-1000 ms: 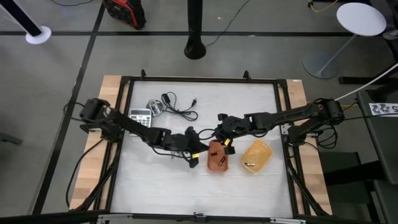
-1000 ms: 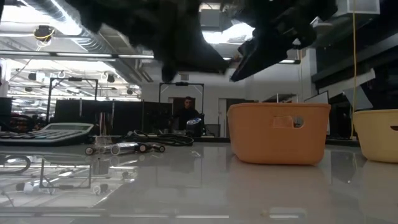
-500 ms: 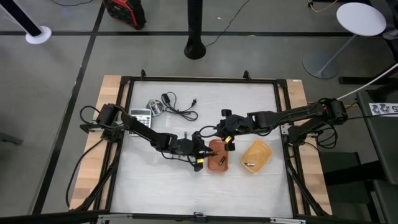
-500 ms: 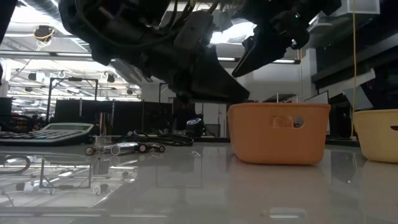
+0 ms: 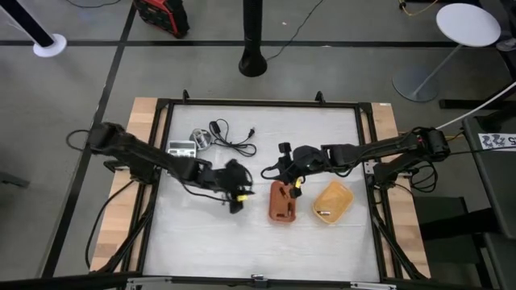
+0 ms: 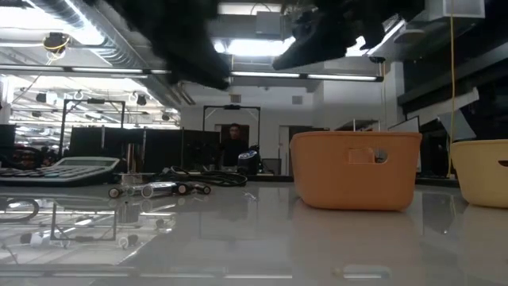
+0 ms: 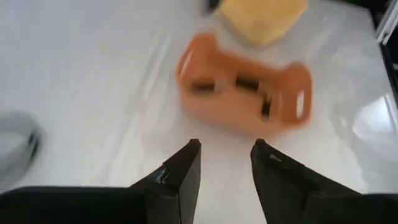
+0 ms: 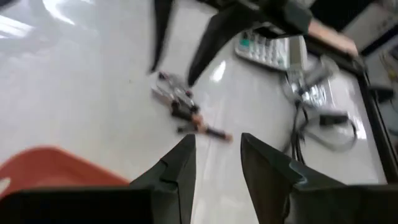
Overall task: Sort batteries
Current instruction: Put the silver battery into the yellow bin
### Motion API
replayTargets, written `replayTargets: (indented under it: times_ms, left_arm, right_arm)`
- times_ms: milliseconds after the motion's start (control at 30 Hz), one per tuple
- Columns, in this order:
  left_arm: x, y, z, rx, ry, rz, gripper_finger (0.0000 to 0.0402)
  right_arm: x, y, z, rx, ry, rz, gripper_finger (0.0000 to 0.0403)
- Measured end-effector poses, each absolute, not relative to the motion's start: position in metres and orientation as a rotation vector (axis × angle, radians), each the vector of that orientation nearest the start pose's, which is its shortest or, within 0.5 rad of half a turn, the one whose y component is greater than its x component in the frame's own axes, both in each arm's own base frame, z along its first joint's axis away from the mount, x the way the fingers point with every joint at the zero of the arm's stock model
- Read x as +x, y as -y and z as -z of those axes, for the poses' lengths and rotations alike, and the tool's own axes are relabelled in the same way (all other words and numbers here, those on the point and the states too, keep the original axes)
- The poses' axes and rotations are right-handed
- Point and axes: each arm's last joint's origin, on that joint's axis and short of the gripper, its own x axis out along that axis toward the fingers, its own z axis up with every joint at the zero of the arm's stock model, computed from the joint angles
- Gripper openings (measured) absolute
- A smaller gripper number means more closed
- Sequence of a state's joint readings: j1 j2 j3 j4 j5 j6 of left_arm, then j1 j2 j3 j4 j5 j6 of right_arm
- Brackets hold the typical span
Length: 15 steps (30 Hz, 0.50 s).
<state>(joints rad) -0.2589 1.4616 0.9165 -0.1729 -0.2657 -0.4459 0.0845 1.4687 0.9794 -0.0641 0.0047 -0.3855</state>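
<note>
Several loose batteries (image 8: 186,115) lie in a small cluster on the white table, also seen in the low view as batteries (image 6: 159,189). An orange tray (image 5: 282,201) holds a few dark batteries (image 7: 249,84). Right of it, a yellow tray (image 5: 332,201) holds one battery (image 5: 322,213). My left gripper (image 7: 225,149) hovers open and empty left of the orange tray, as the left gripper (image 5: 242,193) shows from above. My right gripper (image 8: 217,143) is open and empty above the table, just beyond the orange tray's far edge, pointing toward the loose batteries.
A grey calculator (image 5: 182,149) and a black coiled cable (image 5: 230,138) lie at the far left of the table. A black frame (image 5: 258,103) runs round the table. Bare white surface (image 5: 242,242) lies along the near side.
My left gripper first went right to the orange tray's left edge. It has since drawn back toward the table's left and is still in the low view. My right gripper has drifted a little toward the far left, away from the orange tray.
</note>
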Motion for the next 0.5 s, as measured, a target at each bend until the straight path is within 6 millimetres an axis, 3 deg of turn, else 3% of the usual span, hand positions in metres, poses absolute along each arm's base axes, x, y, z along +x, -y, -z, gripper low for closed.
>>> replayTargets:
  times_ms: [133,267,500]
  left_arm:
    - [0.263,0.074,-0.239,-0.428,-0.796,-0.259,0.0127]
    - [0.247,0.083,-0.233,-0.580,-0.888,-0.376,0.0127]
    - [0.253,0.097,-0.205,-0.636,-0.934,-0.441,0.0127]
  right_arm:
    - [0.329,-0.029,-0.245,-0.461,-0.501,-0.228,0.0122]
    - [0.341,-0.031,-0.224,-0.518,-0.515,-0.292,0.0122]
    - [0.354,-0.033,-0.200,-0.539,-0.549,-0.348,0.0122]
